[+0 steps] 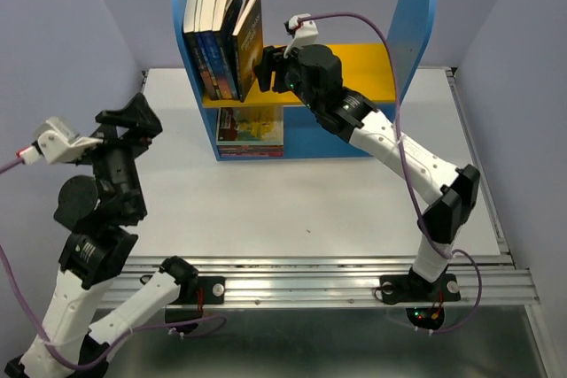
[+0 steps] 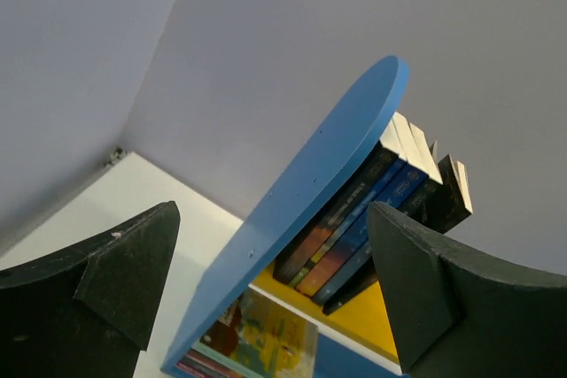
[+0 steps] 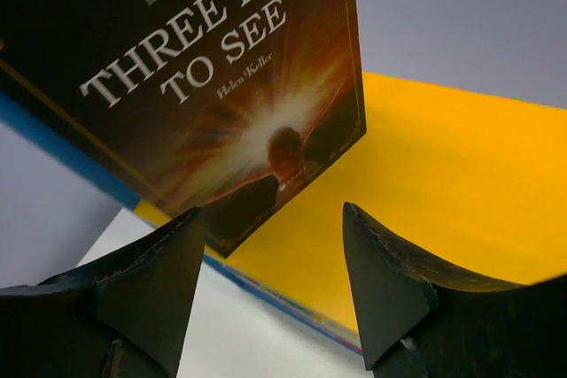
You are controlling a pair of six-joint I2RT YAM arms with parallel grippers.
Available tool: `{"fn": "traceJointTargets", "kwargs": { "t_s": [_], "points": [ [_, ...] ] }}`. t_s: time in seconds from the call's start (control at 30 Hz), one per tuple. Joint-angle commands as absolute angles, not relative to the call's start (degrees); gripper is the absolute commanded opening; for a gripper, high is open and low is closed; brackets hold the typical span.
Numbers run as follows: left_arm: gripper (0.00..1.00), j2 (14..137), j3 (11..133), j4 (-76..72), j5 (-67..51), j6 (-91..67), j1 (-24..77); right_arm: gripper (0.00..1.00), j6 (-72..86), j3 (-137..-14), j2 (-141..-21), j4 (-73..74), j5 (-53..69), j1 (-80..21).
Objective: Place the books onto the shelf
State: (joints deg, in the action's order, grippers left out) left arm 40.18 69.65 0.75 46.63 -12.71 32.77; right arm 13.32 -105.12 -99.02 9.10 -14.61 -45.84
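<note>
Lavender walls close in a white table [image 1: 310, 201], and one shelf [image 1: 416, 33] stands at its far edge. The shelf has two tall rounded blue side panels, a yellow upper board [image 1: 363, 64] and a blue compartment below.

A row of books [image 1: 208, 42] stands on the yellow board, pressed against the shelf's left panel. There are four or five, though the exact count is hard to tell. Their spines are mostly blue and dark, with pale page edges on top. The outermost one, a dark book [image 3: 221, 86], carries the title "Three Days to See" and an orange glow on its cover. It stands at an angle to the others. At least one more book [image 1: 252, 126], with a yellow and teal cover, lies flat in the shelf's lower compartment. Red edges show beneath it.

Two arms are in view. The right gripper [image 1: 266, 68] is above the shelf's yellow board, just beside the dark book. Its fingers are apart and clamp nothing, with the book's lower corner just beyond them. The left gripper [image 1: 133, 126] hangs above the table, well to the left of the shelf. It is spread wide and empty.
</note>
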Motion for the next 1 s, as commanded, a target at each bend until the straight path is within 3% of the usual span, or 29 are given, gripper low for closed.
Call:
{"fn": "traceJointTargets", "kwargs": {
  "t_s": [0.0, 0.4, 0.97],
  "points": [
    [0.99, 31.59, 60.68, 13.52, 48.61, -31.00, 32.70, 0.67, 8.54, -115.12, -104.31, 7.91, -20.90, -46.14],
    [0.99, 20.39, 53.61, 29.35, 43.51, -45.26, 32.70, 0.66, 5.01, -128.66, -115.30, 7.21, -20.14, -45.09],
    [0.99, 17.75, 52.47, 32.96, 44.74, -46.76, 32.70, 0.66, 6.68, -130.52, -119.00, 5.98, -15.73, -45.09]
  ]
}}
